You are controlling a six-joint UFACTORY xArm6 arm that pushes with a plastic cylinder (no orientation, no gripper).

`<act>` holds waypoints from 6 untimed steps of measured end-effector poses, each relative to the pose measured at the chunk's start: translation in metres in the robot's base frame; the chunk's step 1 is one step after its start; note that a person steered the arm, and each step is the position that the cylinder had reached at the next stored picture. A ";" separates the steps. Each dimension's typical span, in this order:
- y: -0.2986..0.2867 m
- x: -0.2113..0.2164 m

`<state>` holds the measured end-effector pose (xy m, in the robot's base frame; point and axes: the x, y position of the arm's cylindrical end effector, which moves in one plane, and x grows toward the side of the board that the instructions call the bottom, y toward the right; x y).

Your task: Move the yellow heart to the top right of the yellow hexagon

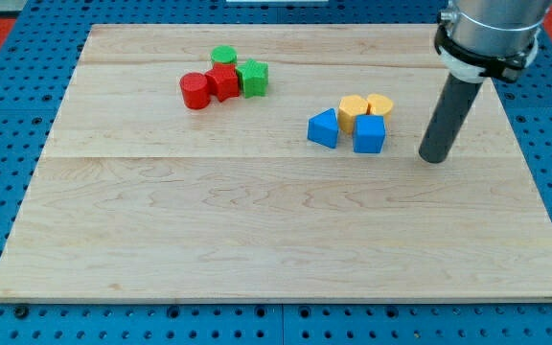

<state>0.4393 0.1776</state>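
The yellow heart [381,103] sits at the view's right of centre, touching the yellow hexagon [353,112] on the hexagon's upper right side. A blue cube [370,134] lies just below both yellow blocks. A blue triangular block [323,128] lies to the left of the cube. My tip [433,157] rests on the board to the right of this cluster, apart from the blue cube by a small gap and a little lower than the heart.
A second cluster lies at the view's upper left: a red cylinder [195,90], a red block [223,81], a green cylinder [223,57] and a green block [253,78]. The wooden board [276,240] ends on a blue pegboard surround.
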 end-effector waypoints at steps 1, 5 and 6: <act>-0.011 -0.008; -0.043 -0.087; -0.040 -0.100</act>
